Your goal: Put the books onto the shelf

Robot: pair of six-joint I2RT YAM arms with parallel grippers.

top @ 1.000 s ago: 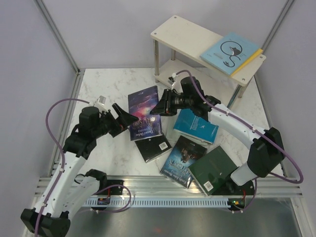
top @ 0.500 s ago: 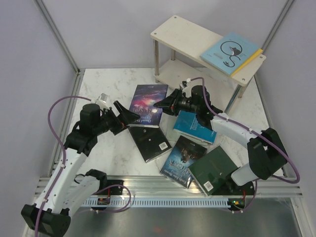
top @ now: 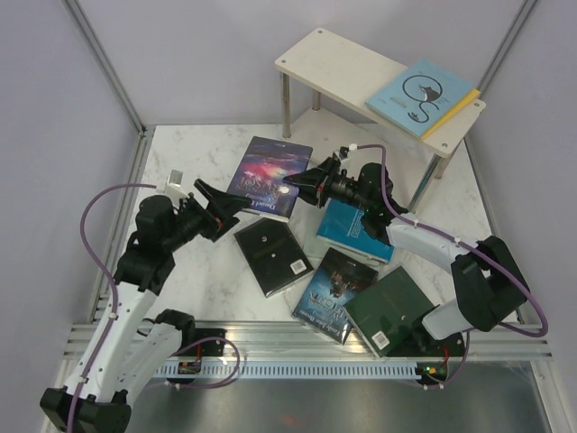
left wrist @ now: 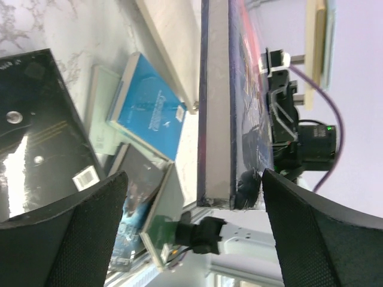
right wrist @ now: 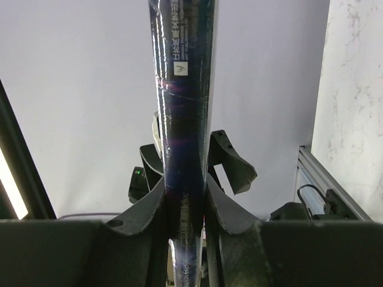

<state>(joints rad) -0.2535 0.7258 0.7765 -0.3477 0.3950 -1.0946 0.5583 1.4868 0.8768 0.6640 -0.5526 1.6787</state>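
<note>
right tool (top: 297, 185) clamps the galaxy book (top: 269, 170) by its right edge, seemingly clear of the table (top: 180, 153); left tool (top: 219, 200) gapes wide beside it. shelf (top: 334, 56) stands behind, rightward, nearer the right arm (top: 424, 239).

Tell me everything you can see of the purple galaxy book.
The purple galaxy book is a fairly thick, glossy paperback with a nebula cover and pale lettering. The right gripper has its jaws shut on the book's edge on that arm's side, holding it seemingly lifted above the marble table, in front of the shelf. The open left gripper sits near its other side; whether it touches cannot be told.
</note>
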